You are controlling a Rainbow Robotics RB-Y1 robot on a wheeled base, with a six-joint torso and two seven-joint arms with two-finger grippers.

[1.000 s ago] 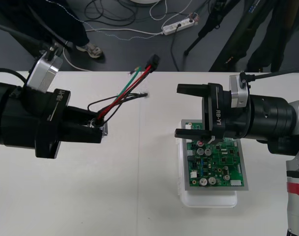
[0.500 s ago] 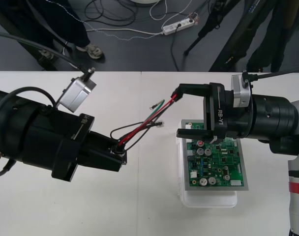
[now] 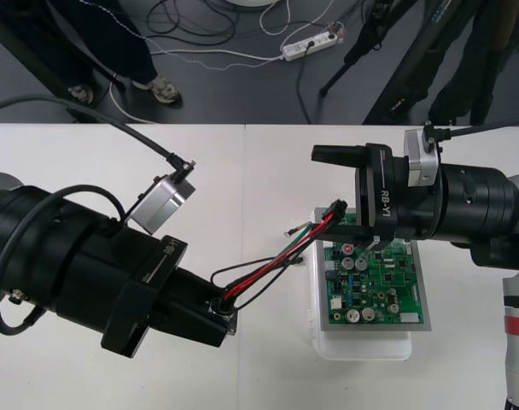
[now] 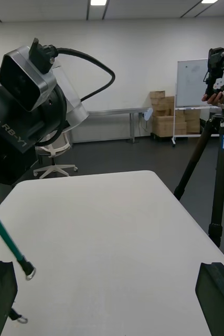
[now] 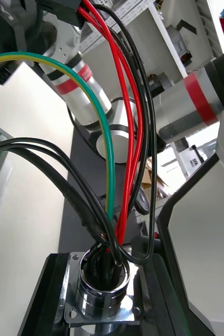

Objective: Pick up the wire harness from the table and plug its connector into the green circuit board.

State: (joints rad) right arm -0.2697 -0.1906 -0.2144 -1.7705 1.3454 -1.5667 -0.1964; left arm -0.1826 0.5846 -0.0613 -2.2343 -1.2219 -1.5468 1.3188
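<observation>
Bright overhead light, apparently soft shadows

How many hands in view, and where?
2. Left hand is shut on the harness at its socket, left of the board. Right hand is open over the board's far edge, the plug close by it.

The left gripper (image 5: 104,300) is clamping the harness (image 5: 110,205) by its flanged metal socket (image 5: 102,286); red, black and green wires (image 5: 123,131) are arching upward from it.
</observation>
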